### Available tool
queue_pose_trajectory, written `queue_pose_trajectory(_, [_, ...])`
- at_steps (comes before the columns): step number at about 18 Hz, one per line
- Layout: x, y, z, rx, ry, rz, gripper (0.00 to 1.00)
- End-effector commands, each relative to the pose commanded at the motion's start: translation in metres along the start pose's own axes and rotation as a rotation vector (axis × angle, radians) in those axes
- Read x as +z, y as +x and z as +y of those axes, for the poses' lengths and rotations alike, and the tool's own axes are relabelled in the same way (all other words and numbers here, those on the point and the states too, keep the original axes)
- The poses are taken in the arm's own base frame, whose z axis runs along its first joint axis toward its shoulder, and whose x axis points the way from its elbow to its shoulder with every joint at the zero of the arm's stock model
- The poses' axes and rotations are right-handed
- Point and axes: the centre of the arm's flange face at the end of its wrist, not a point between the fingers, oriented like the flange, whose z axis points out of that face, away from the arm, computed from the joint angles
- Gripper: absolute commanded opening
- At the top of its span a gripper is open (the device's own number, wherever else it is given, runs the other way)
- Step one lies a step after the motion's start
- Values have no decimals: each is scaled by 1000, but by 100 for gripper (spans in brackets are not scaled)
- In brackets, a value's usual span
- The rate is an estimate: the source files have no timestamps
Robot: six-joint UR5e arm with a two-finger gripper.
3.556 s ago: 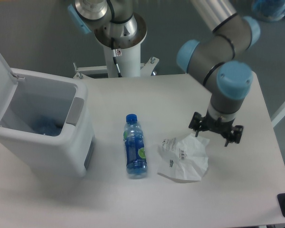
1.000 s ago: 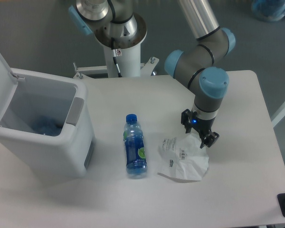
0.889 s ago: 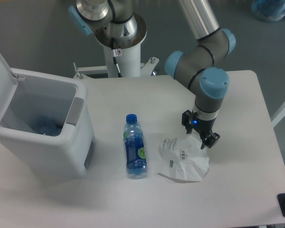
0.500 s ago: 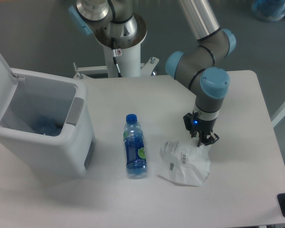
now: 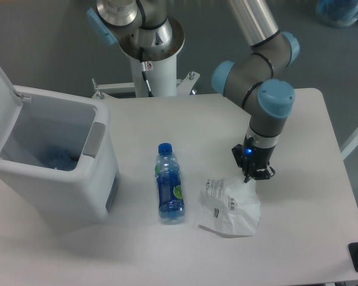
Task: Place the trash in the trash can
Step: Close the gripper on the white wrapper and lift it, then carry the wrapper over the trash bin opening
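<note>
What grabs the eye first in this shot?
The arm's gripper, pinched shut on the top right corner of the crumpled white wrapper at the table's right middle. Next, the blue bottle lying on its side at centre, cap pointing away from the camera. Then the big pale trash can on the left, lid flipped open.
</note>
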Motion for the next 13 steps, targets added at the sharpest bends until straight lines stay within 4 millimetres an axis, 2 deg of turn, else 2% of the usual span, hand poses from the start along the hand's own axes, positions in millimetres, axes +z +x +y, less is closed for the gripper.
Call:
queue_pose_trajectory(3, [-46, -13, -13, -56, 56, -76, 0])
queue_pose_trajectory(4, [-56, -18, -18, -99, 81, -91, 0])
queue_pose_trajectory(6, [-61, -20, -25, -137, 114, -95, 0])
queue_pose_trajectory(8, [-85, -15, -38, -153, 149, -121, 0])
queue_pose_trajectory(10, [-102, -8, -51, -178, 180, -117, 0])
queue_pose_trajectory(13, [-143, 10, -80, -199, 249, -127, 0])
